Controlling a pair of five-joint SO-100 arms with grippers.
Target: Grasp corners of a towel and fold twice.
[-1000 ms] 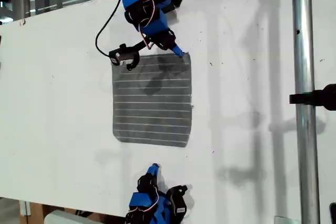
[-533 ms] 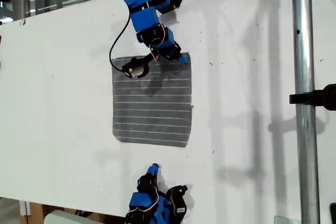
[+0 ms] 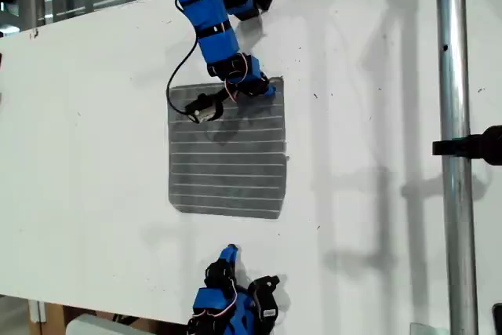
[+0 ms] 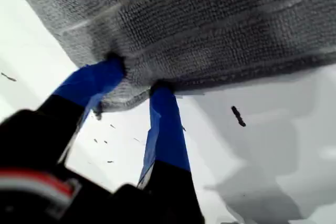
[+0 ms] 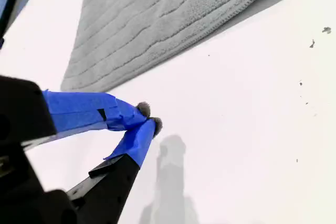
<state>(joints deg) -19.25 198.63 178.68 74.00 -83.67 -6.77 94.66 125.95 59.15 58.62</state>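
1. Towel [image 3: 227, 151]: grey, roughly square soft cloth with thin white stripes, lying flat and unfolded on the white table [image 3: 94, 154], mid-scene in the exterior view.
2. First gripper [image 4: 137, 87], blue-taped, is at the towel's far edge near the corner [image 3: 276, 84] toward the exterior view's upper right. Jaws straddle the hem at a narrow gap with cloth bunched between them; looks like a pinch, but I can't tell if it's firm.
3. Second gripper [image 5: 148, 119]: tips pressed together, holding nothing, just off the near edge.
4. Handling, my read: light, limp, no stiffness. It'll drape and drag when lifted. Take it at the corners, pinching the thicker hem, and lift low so the fold lands square.
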